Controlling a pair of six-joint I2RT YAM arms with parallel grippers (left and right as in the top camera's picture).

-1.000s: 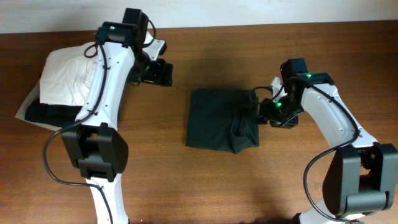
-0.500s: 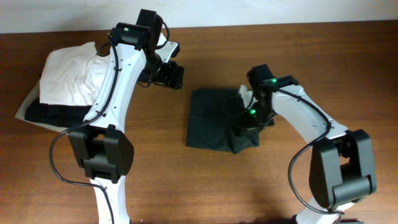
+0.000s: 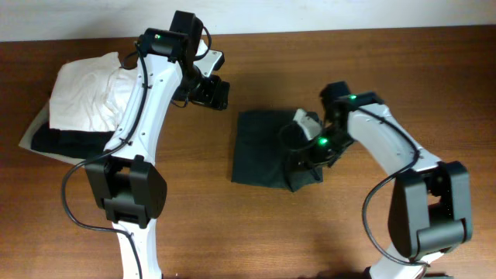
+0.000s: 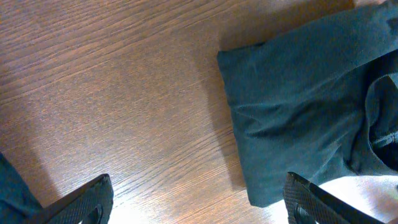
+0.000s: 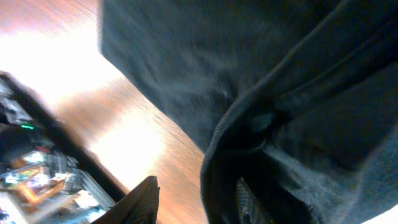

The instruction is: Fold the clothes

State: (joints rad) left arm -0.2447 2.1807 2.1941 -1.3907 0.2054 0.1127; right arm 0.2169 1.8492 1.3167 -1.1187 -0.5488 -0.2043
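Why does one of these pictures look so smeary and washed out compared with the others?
Right wrist view: soft and blurred, the dark T-shirt close to the lens, glare bleaching the table. Left wrist view: sharp wood grain, a bright patch at the lower right. Overhead view: even light, crisp.

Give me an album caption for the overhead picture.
Right gripper at the folded dark T-shirt's edge on a wooden table; left gripper open, apart from it.

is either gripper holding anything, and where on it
Left gripper: open, nothing held. Right gripper is at the right edge of the shirt, closing but still partly open.
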